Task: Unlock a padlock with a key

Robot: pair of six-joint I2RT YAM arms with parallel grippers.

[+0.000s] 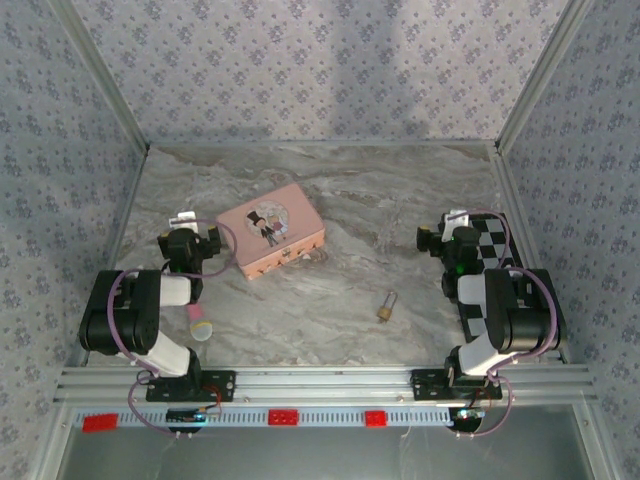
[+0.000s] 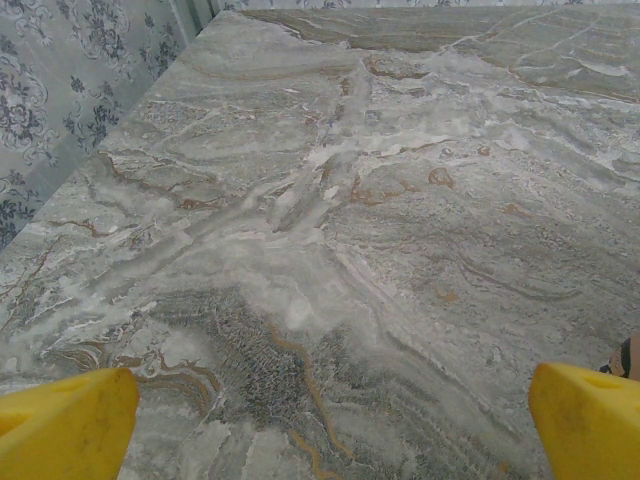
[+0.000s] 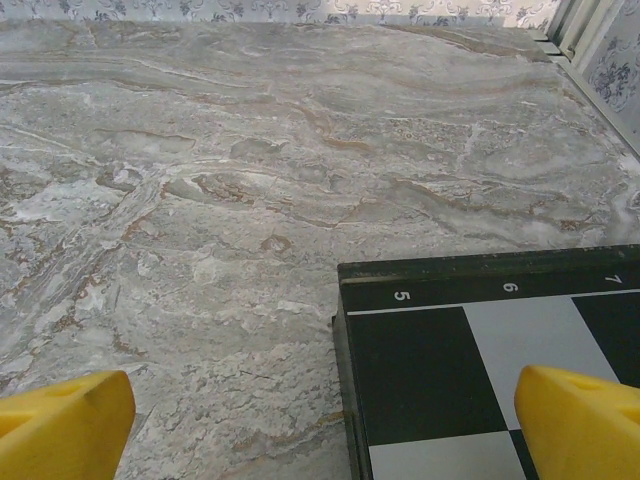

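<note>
The tiny brass padlock [image 1: 384, 309] with its thin silver shackle lies flat on the marble table, right of centre near the front. I cannot make out a key. My left gripper [image 1: 190, 232] rests at the left side, just left of the pink box and far from the padlock. In the left wrist view it [image 2: 325, 430] is open, its yellow fingertips [image 2: 65, 425] wide apart over bare marble. My right gripper [image 1: 447, 232] sits at the right, behind the padlock. It [image 3: 320, 430] is also open, its yellow fingertips [image 3: 580, 420] spread over the checkerboard's corner.
A pink rectangular box [image 1: 270, 229] with a picture on its lid lies left of centre. A pink stick with a pale yellow disc [image 1: 201, 325] lies by the left arm. A black-and-white checkerboard [image 3: 480, 350] [image 1: 500, 250] lies under the right arm. Patterned walls enclose three sides.
</note>
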